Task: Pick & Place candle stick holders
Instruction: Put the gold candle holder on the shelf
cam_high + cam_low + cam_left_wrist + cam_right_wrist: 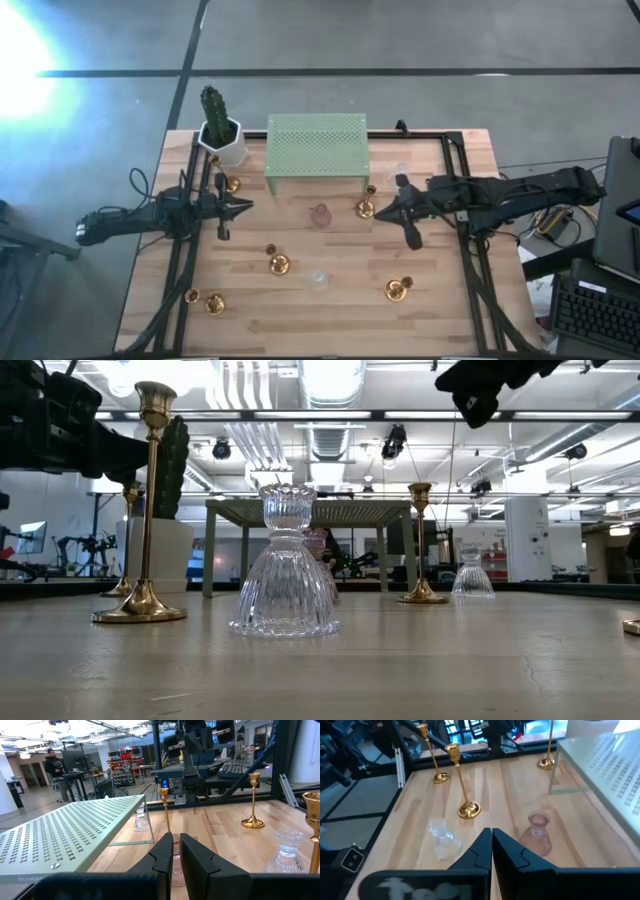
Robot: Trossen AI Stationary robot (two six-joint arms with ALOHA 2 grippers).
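Several shiny gold candle stick holders stand upright on their round bases on the wooden table: one beside the cactus, one by the stand's right leg, one mid-table, two near the front. A pinkish glass holder stands between the grippers, and a clear glass one stands nearer the front. My left gripper hovers left of the pink holder, its fingers a narrow gap apart. My right gripper is shut and empty beside the gold holder by the stand, with the pink holder ahead of it.
A green perforated metal stand stands at the table's far middle, and a cactus in a white pot at the far left. A second small clear glass holder stands by the stand's far leg. Black rails run along both table sides.
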